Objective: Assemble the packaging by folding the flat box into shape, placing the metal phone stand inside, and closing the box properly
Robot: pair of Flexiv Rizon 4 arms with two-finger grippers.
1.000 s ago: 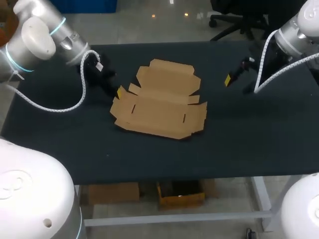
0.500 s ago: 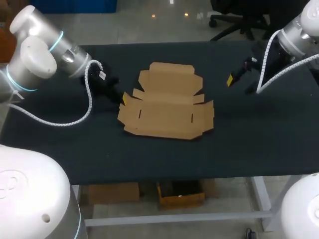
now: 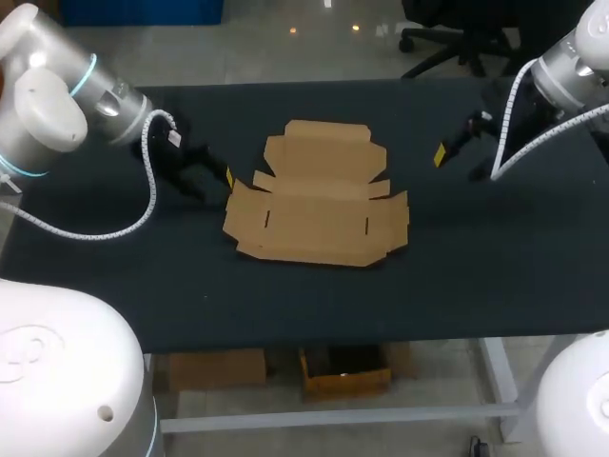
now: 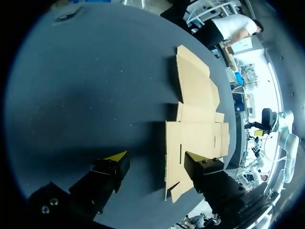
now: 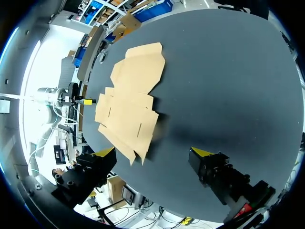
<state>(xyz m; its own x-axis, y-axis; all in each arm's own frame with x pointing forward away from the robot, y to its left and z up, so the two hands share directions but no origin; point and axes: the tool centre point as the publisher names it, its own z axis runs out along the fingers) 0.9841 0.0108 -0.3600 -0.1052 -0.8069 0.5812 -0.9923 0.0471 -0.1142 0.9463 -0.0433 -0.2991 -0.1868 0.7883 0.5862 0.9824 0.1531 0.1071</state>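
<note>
Evidently folding is not yet begun: the flat box (image 3: 319,205) lies just ahead of the left gripper (image 3: 211,181), held apart like the right gripper (image 3: 455,162); a flap should probably be lifted next.

The flat box (image 3: 319,214) is matt cardboard (smooth-faced) on a matt dark table (image 3: 476,271).

Our left arm (image 3: 59,100) sits at the far left, wrist tilted down and pointing rightward. Left jaws wide apart, gripping nothing. Our right arm (image 3: 569,71) hangs at the far right, wrist pointing leftward. Right jaws spread, likewise unloaded.
</note>
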